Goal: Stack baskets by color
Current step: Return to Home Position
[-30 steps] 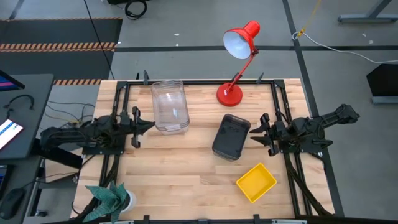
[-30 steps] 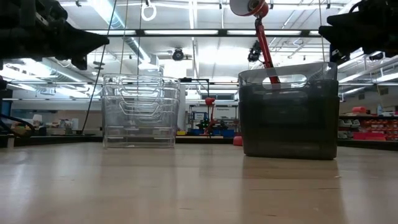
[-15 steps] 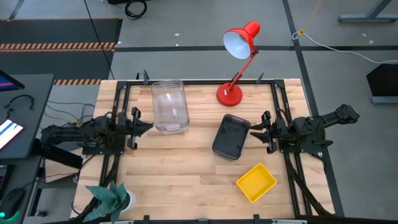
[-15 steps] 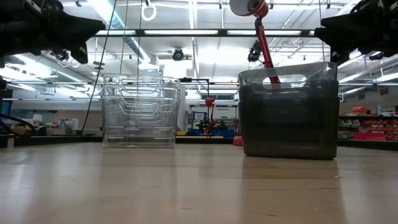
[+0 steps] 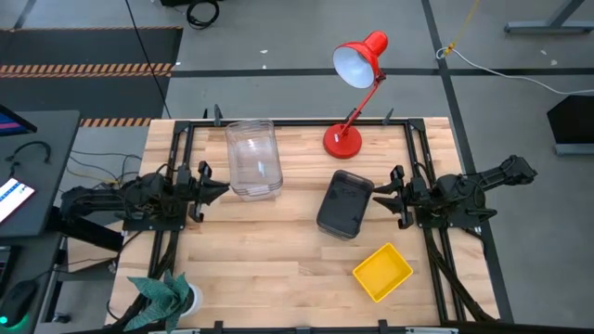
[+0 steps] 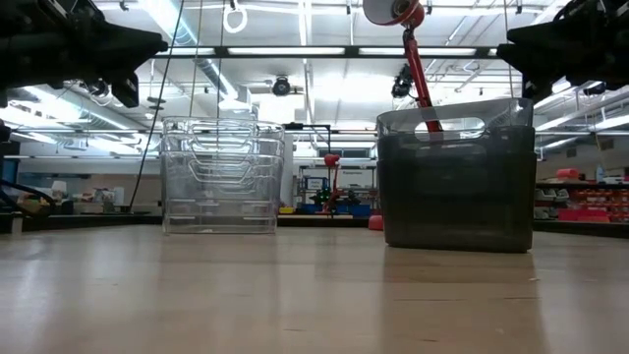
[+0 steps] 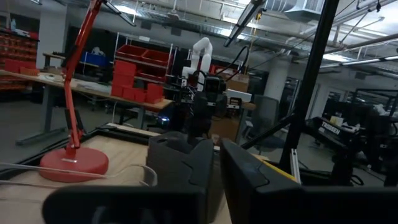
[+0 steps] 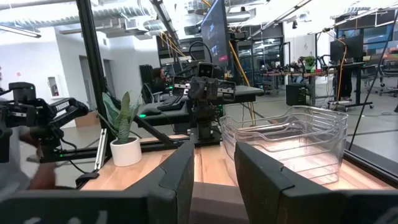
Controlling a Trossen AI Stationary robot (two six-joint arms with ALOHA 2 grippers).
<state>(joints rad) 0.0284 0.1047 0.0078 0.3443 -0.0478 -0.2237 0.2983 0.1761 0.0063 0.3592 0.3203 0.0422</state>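
Yellow basket stack is sitting near the front edge, layers hard to count from above; clear basket stack and smoky grey stack are standing apart with open wood around; left gripper, fingers nearly together, and right gripper, fingers slightly parted, are hovering empty by the side rails, with nothing shifting since half a second ago.

Glossy plastic clear baskets, smoky baskets, matt wood table

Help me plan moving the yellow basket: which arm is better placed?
Right. The yellow basket lies close to the right gripper; the left gripper sits on the far side, by the clear baskets.
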